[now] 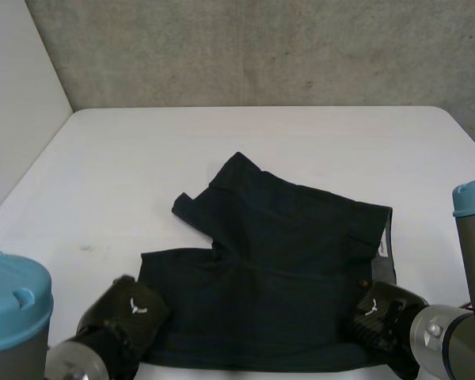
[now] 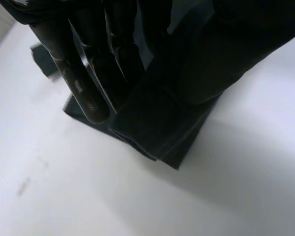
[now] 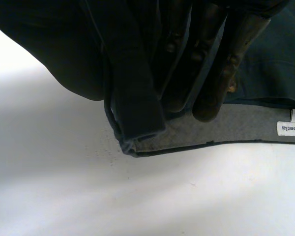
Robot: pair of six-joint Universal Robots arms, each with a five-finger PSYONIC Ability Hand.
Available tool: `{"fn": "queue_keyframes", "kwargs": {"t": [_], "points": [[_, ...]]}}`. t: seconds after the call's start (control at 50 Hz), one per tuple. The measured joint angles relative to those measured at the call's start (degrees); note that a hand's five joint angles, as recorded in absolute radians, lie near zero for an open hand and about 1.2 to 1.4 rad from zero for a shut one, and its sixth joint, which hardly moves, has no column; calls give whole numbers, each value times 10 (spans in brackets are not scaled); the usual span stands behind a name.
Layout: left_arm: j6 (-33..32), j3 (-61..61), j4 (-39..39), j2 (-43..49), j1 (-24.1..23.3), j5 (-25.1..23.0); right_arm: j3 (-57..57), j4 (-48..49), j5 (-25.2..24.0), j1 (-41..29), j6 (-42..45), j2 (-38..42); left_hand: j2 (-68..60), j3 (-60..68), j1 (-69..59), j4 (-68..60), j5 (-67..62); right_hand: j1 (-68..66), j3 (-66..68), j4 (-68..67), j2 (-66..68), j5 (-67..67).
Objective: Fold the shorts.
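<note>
White table (image 1: pixel 301 142) ran back to a rough grey wall (image 1: pixel 261 55) in the head view. On it lay dark shorts (image 1: pixel 285 261), spread mostly flat between the two hands, with one leg angled away from them. The left hand (image 1: pixel 131 313) sat at the near corner of the shorts on its own side, at a leg hem. The right hand (image 1: pixel 378 313) sat at the opposite near corner, by the waistband (image 1: pixel 386 245), whose grey inside was turned up just beyond it.

From the left wrist, the fingers (image 2: pixel 81 83) reached out straight, with the hem corner of the shorts (image 2: pixel 162 123) lying against them and hanging past their tips. The cloth was bunched on the thumb side, so the hand looked clamped on that corner, holding it just off the table (image 2: pixel 88 196).

From the right wrist, the fingers (image 3: pixel 211 83) lay straight over the grey inside of the waistband (image 3: pixel 226 130), their tips close to its edge. Beside them a dark fold of the shorts (image 3: pixel 132 108) wrapped round the thumb side, so this hand too was pinching its corner. A small white label (image 3: pixel 290 127) showed on the waistband beyond the fingertips, with bare table (image 3: pixel 137 196) past the edge.
</note>
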State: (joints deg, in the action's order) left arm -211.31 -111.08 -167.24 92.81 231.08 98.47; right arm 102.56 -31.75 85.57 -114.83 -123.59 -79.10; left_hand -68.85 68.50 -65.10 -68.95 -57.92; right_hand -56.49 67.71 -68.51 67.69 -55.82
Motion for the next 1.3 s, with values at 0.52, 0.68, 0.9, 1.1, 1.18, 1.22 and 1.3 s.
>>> {"fn": "queue_keyframes", "kwargs": {"t": [0.52,0.68,0.9,1.1,1.18,1.22,1.3], "points": [[-177,549,-458,506,41,-70,-255,361,119,40,-37,213,0,0,0,0,-2,0,0,0,0,0],[-151,621,-503,602,43,-150,-338,431,122,40,-42,304,447,-430,474,439,433,438,-519,526,-523,495],[-84,489,-567,475,38,-104,-283,430,112,59,-173,189,571,-562,539,571,553,447,-555,549,-546,517],[99,305,-403,257,42,-65,-134,308,11,114,-281,64,571,-562,539,571,553,447,-555,549,-546,517],[189,269,-243,220,42,-61,-65,285,-43,140,-312,55,571,-562,539,571,553,447,-555,549,-546,517],[229,258,-184,215,43,-61,-50,294,-52,146,-318,56,571,-562,539,571,553,447,-555,549,-546,517],[293,238,-134,218,48,-62,-11,364,-65,160,-327,83,570,-562,537,570,553,355,-435,446,-437,417]]}}
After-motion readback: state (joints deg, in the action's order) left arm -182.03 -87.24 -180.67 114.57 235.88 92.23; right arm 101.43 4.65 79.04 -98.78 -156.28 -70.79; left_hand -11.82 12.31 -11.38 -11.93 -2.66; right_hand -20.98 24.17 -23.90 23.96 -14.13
